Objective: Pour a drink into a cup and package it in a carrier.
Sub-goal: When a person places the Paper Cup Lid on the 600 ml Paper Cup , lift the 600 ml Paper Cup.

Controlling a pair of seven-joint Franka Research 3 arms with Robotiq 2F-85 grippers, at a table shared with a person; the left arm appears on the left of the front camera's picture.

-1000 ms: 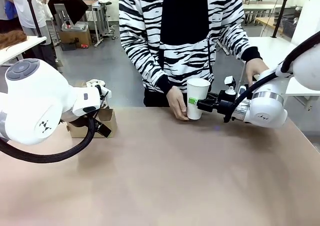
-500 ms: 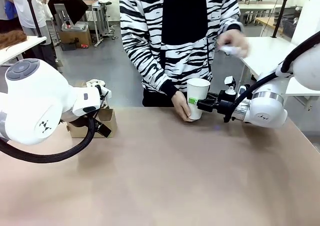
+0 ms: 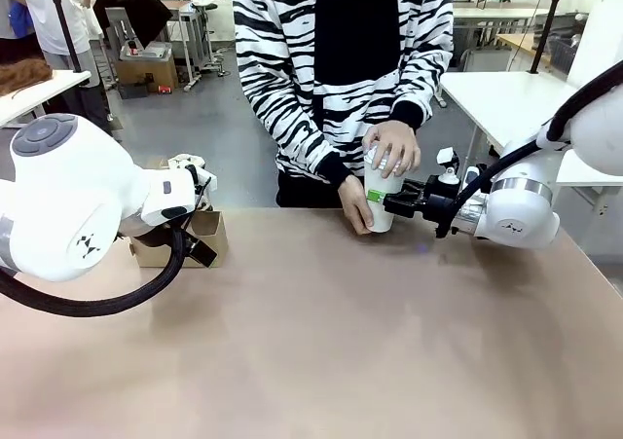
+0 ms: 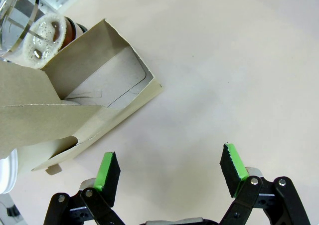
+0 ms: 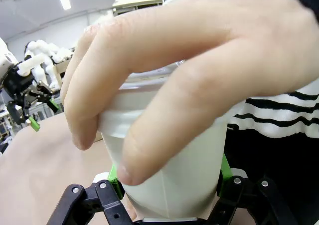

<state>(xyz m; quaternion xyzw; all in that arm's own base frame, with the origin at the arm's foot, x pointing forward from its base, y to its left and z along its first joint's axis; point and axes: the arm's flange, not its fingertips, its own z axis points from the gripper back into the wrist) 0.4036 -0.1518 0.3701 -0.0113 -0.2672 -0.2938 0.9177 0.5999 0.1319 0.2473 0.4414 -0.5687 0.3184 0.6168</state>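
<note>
R tool [image 3: 381, 201] clamped on cup [image 3: 385, 216], person's hand [image 3: 394, 147] atop, L tool [image 4: 169, 167] agape by carrier [image 4: 94, 70]

Person's hand [image 3: 394, 147] over cup [image 3: 384, 210] mouth

We see our left gripper [image 4: 170, 164] hanging with its jaws spread wide above the tan table [image 4: 234, 60]; the carrier [image 4: 75, 110] sits at upper left; just beyond it the jug [image 4: 20, 15] shows its frothy drink [image 4: 50, 33].
</note>
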